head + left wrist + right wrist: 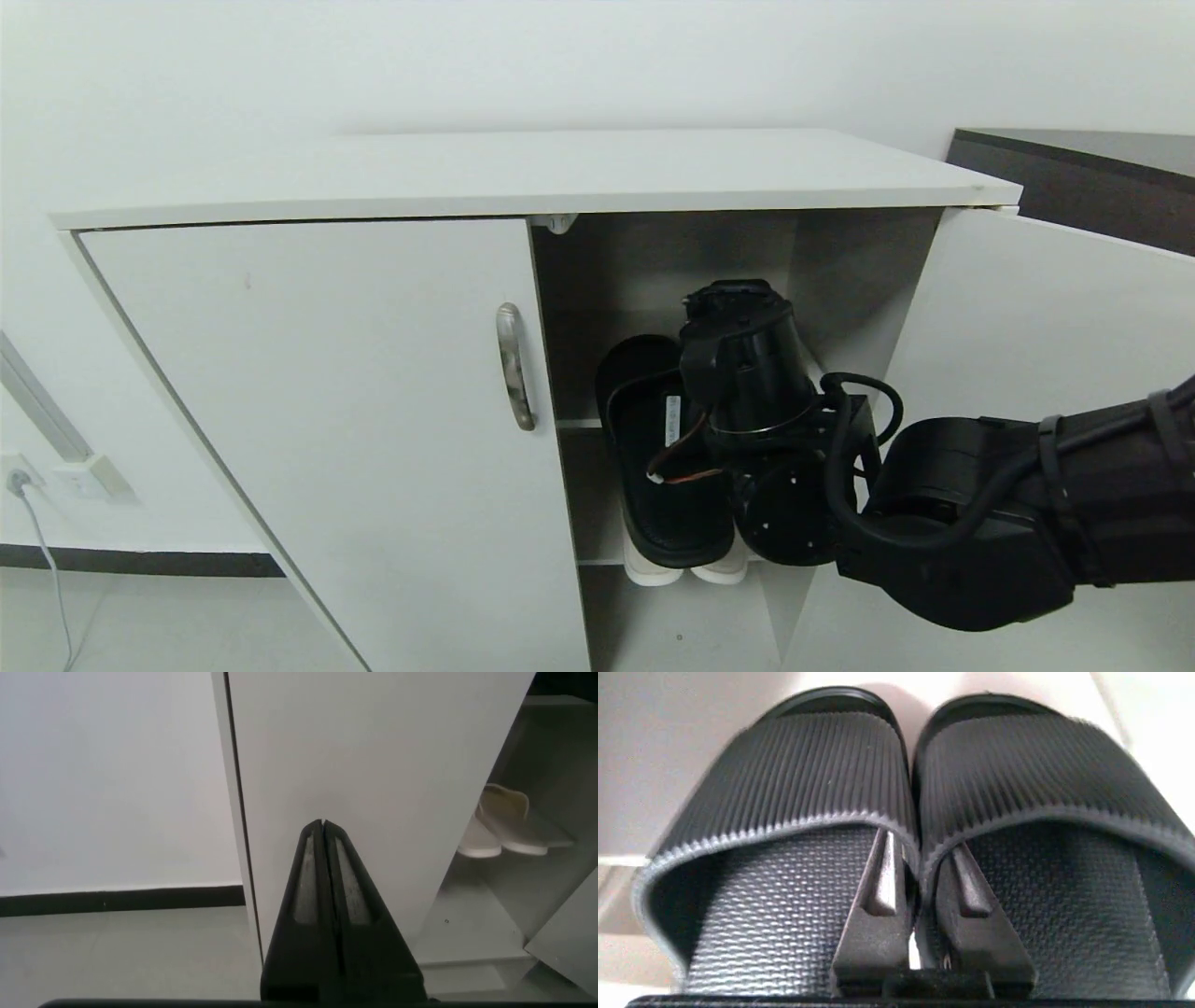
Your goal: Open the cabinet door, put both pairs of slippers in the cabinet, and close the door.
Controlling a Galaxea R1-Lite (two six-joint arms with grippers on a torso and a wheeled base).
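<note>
1. The left gripper (322, 833) has its 2 fingers pressed flat together with nothing between them. It is held low in front of the closed left door (374, 756), pointing at that door's panel.
2. The right arm (980, 523) comes in from the right and bends at the wrist (784, 504). The forearm reaches through the open half of the cabinet (560, 173).
3. The right gripper (922, 851) has 1 finger inside each shoe of the black slippers (813, 784). It pinches their 2 adjoining inner walls together beneath the ribbed straps.
4. In the head view, the black slippers (653, 448) sit inside the cabinet, heels toward the opening and toes raised toward the back.
5. The white slippers (686, 571) lie on the shelf (551, 842) directly under the black pair's heels. Only their ends poke out. I cannot tell whether the black pair rests on them.
6. The left door carries a metal handle (513, 366) at its inner edge. The right door (1046, 308) is swung wide open.
</note>
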